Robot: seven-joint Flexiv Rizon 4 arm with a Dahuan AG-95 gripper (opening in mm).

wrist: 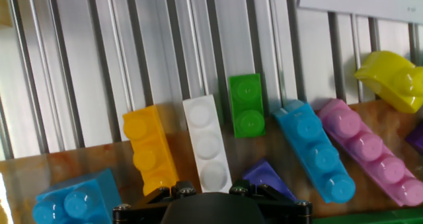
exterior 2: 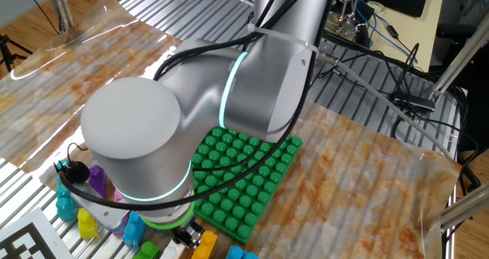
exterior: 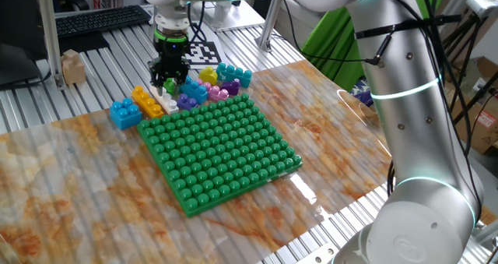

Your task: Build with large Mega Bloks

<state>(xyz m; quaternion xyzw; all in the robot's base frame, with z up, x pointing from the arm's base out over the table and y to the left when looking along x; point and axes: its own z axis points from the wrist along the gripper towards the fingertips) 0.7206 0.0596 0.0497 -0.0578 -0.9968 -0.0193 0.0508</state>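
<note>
Behind the green baseplate (exterior: 220, 149), loose Mega Bloks (exterior: 180, 93) lie in a row along its far edge, kept within reach for stacking. Over them hangs the gripper (exterior: 169, 80), above the small green brick (wrist: 245, 105) beside the white one (wrist: 207, 143), probably its next pick; the fingers are partly spread

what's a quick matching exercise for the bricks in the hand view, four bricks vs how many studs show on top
Bricks:
1 white brick
2 green brick
3 pink brick
4 yellow-orange brick

Studs:
a two
b four
c three, beside the green brick
d three, left of the white brick

Pairs: 1-c, 2-a, 3-b, 4-d
</note>
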